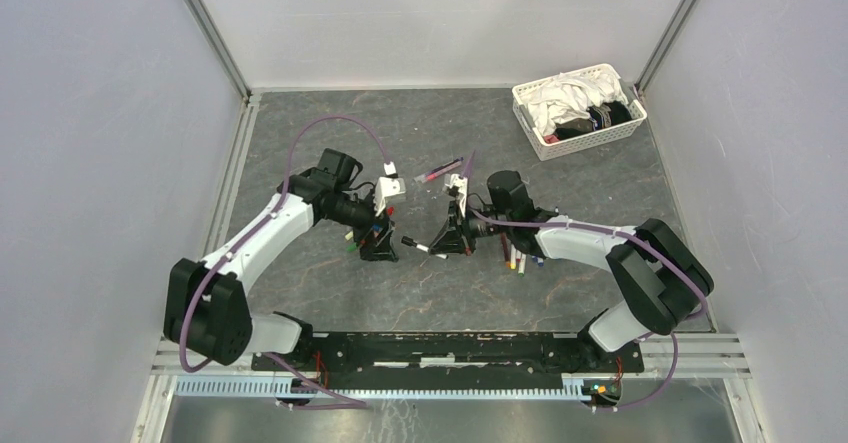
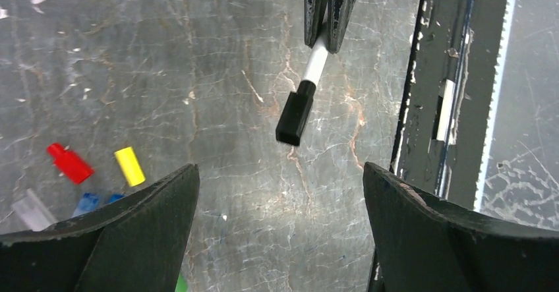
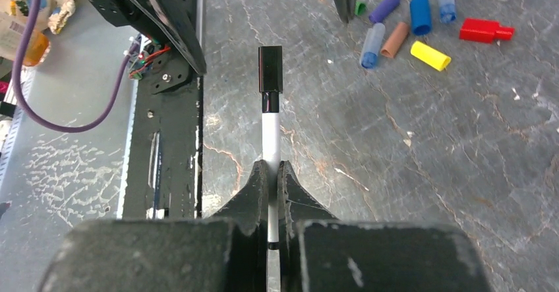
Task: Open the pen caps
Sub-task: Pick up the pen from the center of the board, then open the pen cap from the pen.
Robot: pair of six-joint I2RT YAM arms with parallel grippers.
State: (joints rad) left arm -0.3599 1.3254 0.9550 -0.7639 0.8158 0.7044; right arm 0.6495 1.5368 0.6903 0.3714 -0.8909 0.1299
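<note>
Our right jaws grip the white pen [image 3: 269, 134], its black cap [image 3: 270, 68] pointing at our left jaws, which stand wide open with the cap centred just ahead.

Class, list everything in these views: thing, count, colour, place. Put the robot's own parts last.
held pen: one, white barrel, black cap on, in the right gripper.
loose caps: about ten; yellow, red, blue, purple, brown, green, clear; on the table by the left gripper.
other pens: several, white with coloured ends, beside the right arm; two more behind the grippers.
basket: one, white lattice, far right corner, holding white cloth.
table: one, dark grey.
left gripper: one, black, open, facing the black cap.
right gripper: one, black, shut on the held pen.
</note>
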